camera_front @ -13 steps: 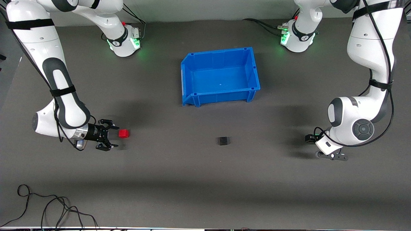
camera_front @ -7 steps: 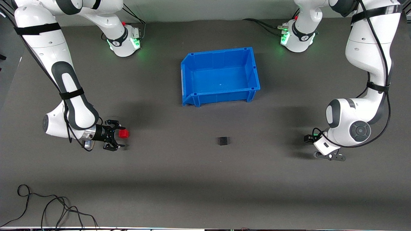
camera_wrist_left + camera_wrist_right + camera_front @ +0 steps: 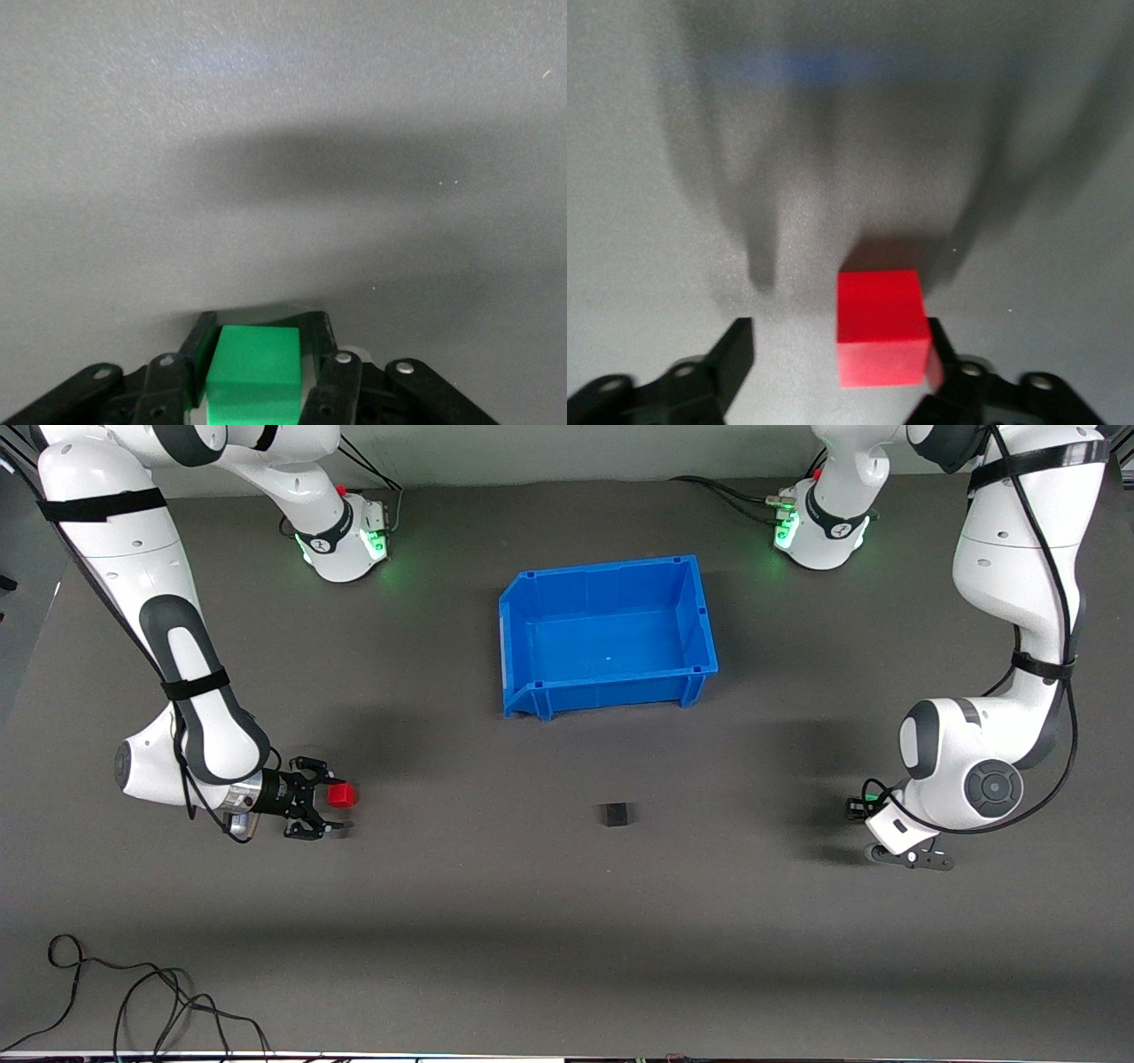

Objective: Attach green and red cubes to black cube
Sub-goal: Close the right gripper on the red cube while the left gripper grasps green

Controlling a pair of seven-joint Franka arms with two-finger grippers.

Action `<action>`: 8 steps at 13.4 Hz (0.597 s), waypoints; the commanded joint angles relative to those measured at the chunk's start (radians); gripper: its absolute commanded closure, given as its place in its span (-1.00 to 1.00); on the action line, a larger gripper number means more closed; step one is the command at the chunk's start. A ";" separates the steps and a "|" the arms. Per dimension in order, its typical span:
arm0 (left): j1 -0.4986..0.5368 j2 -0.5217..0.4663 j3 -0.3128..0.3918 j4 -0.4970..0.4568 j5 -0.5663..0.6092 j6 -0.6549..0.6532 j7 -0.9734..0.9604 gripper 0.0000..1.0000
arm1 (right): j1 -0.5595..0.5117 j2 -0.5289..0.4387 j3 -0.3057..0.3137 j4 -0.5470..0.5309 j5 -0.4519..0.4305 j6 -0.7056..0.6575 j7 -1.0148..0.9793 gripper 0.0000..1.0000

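Note:
The red cube [image 3: 342, 794] lies on the dark table toward the right arm's end. My right gripper [image 3: 321, 801] is low at the table and open around it. In the right wrist view the red cube [image 3: 881, 340] sits between the jaws, against one finger [image 3: 935, 352], with a gap to the other. My left gripper [image 3: 858, 808] is toward the left arm's end, closing on the green cube [image 3: 252, 369], which is mostly hidden in the front view. The black cube [image 3: 613, 813] lies alone mid-table, nearer to the front camera than the bin.
An empty blue bin [image 3: 611, 682] stands mid-table, farther from the front camera than the black cube. Loose black cables [image 3: 133, 1001] lie by the table's front edge toward the right arm's end.
My right gripper has moved forward onto the red cube, which now sits between its open fingers. The left arm has shifted only slightly, now closing on the green cube.

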 commanded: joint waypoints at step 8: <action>-0.008 -0.054 0.004 0.036 -0.070 -0.097 -0.185 1.00 | 0.004 -0.015 -0.003 0.014 0.024 0.002 -0.017 0.52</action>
